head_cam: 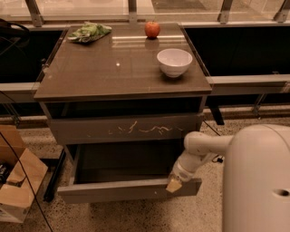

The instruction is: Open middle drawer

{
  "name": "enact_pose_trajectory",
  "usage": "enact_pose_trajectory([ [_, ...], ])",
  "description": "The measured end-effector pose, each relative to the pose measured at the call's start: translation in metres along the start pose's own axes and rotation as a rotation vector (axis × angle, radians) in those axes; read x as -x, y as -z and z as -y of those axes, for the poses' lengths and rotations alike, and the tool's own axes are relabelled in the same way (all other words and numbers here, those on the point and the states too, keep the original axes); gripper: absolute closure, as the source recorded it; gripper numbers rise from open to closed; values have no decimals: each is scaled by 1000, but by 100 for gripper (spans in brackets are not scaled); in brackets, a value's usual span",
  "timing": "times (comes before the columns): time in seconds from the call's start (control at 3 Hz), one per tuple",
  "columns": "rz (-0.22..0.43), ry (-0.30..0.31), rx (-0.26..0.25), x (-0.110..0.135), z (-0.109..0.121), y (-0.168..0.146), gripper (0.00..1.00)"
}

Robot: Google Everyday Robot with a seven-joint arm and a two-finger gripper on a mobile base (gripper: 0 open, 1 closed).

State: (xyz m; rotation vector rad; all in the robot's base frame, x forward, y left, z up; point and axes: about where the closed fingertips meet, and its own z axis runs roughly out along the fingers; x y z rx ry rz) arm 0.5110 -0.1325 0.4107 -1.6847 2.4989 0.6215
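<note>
On the counter (90, 77) I saw a white bowl (174, 62), an apple (152, 29) behind it and greens (88, 32) well left of it. The gripper (174, 183) was below the bowl, at the middle drawer (127, 190) front.

Looks like a lab or test space: speckled terrazzo floor (136, 219), glass railing (81, 7) at 12 o'clock, cardboard box (18, 190) at 8 o'clock. The gripper (173, 185) sits at the middle drawer (118, 190) front, 5 o'clock.

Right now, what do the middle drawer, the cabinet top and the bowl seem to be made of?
The middle drawer: matte grey-brown board, likely laminate; flat, no visible grain. The cabinet top: similar tone but glossy, mirroring light streaks. The bowl: smooth white, probably ceramic, possibly plastic. The gripper rests at the drawer front's right end.
</note>
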Motion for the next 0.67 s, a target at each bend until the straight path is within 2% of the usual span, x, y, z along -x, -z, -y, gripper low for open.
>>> enact_pose_trajectory([
  [0.33, 0, -19, 8, -6, -11, -2, 16],
  [0.67, 2, -79, 8, -26, -36, -8, 0],
])
